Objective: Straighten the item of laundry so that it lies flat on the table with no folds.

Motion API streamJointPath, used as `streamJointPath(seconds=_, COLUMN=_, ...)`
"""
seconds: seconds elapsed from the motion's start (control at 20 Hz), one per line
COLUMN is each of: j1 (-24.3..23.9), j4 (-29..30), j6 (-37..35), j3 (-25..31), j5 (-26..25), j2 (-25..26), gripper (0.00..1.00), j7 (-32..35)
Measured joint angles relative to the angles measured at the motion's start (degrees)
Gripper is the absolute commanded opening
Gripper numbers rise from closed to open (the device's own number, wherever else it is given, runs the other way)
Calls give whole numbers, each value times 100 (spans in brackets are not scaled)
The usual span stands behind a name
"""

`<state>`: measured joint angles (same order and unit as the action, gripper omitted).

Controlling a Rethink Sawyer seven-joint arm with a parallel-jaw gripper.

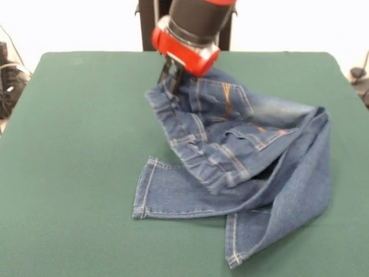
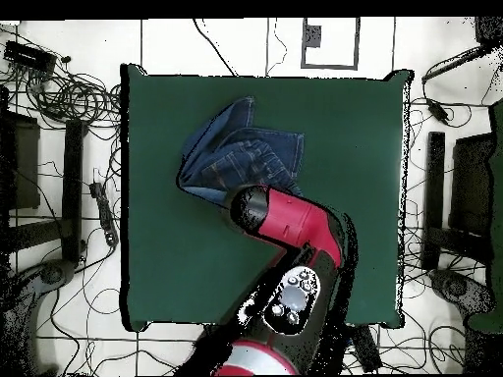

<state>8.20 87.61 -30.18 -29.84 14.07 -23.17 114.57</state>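
Observation:
The blue denim jeans (image 1: 242, 156) lie crumpled right of the middle of the green table (image 1: 69, 144). The waistband end with its orange-stitched pockets is raised and folded over the legs, and two hems point toward the left. My gripper (image 1: 169, 78) comes down from the red arm and is shut on the far-left corner of the waistband, holding it above the cloth. In the overhead view the jeans (image 2: 236, 152) are bunched in the upper left part of the table (image 2: 354, 147). The arm's wrist (image 2: 251, 208) hides the gripper there.
The red arm (image 2: 300, 226) crosses the table's lower middle in the overhead view. The black pedestal (image 1: 147, 26) stands at the far edge. Cables (image 2: 69, 98) and dark stands (image 2: 437, 196) lie on the floor on both sides.

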Motion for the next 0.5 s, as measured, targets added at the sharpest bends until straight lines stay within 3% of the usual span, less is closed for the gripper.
streamJointPath(seconds=0.5, j1=-220, j4=267, j6=-263, j3=-355, j5=-287, j2=-817, gripper=0, j7=0)
